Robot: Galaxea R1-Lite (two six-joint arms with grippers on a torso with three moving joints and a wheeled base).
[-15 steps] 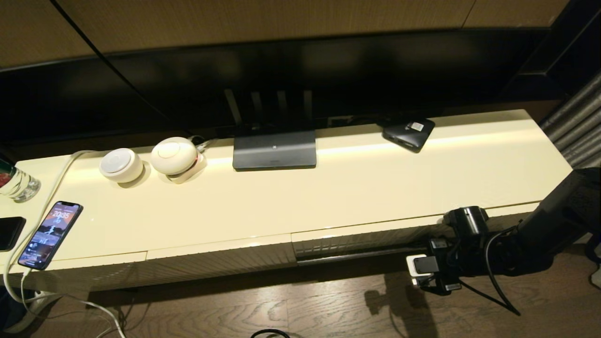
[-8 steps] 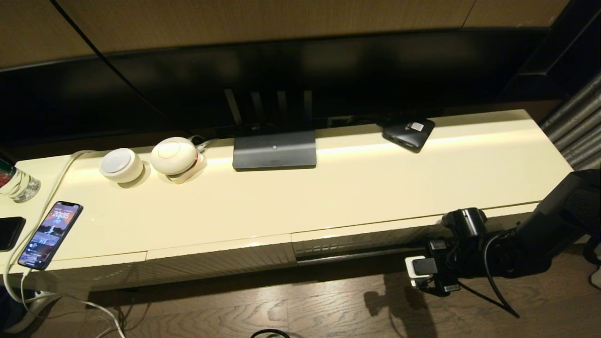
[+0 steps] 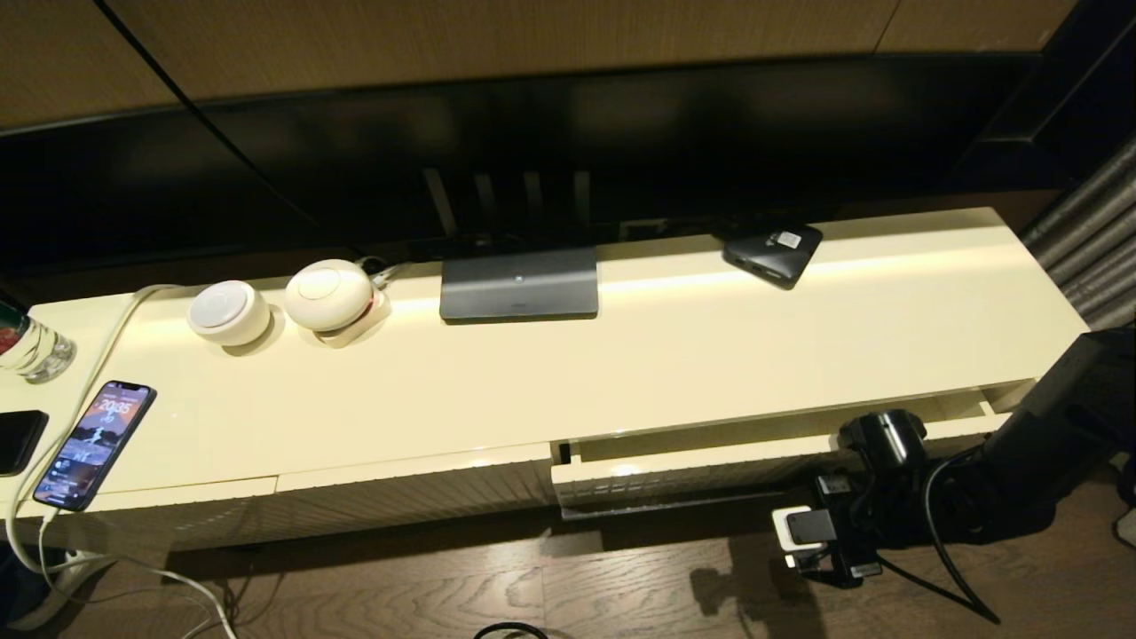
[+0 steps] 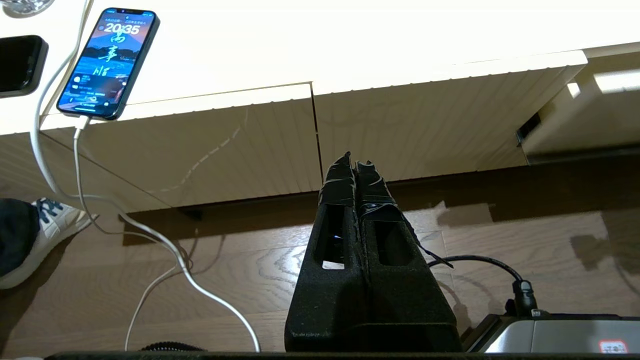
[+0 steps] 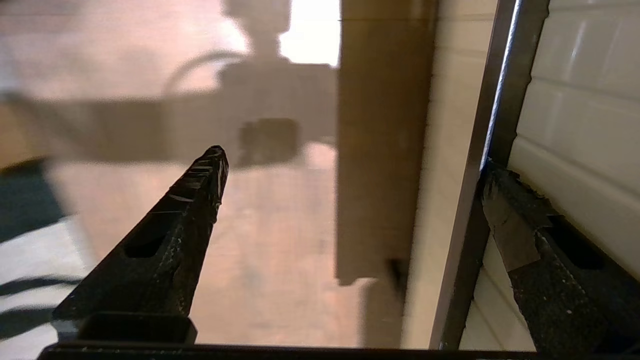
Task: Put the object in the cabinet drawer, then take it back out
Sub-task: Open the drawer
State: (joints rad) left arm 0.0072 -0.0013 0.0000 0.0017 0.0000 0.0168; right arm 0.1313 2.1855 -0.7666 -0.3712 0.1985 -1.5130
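Note:
The cabinet drawer [image 3: 683, 469], cream with a ribbed front, stands a little way out at the cabinet's right, showing a strip of its smooth inside. My right gripper [image 5: 355, 162] is open at the drawer's lower edge: one finger [image 5: 505, 215] rests against the ribbed front by the dark strip beneath it, the other finger [image 5: 200, 185] hangs free over the floor. The right arm [image 3: 1021, 461] reaches in low from the right. My left gripper [image 4: 355, 162] is shut and empty, low in front of the left ribbed panels. The object is out of view.
On the cabinet top [image 3: 710, 355] sit a lit phone [image 3: 96, 442] on a white cable, two round white devices [image 3: 229, 311], a grey router [image 3: 519, 284] and a black box [image 3: 772, 250]. A red-labelled glass bottle [image 3: 27, 346] stands far left. Wooden floor lies below.
The drawer has slid out toward me, opening a gap under the cabinet top. My right gripper has moved back with its front edge.

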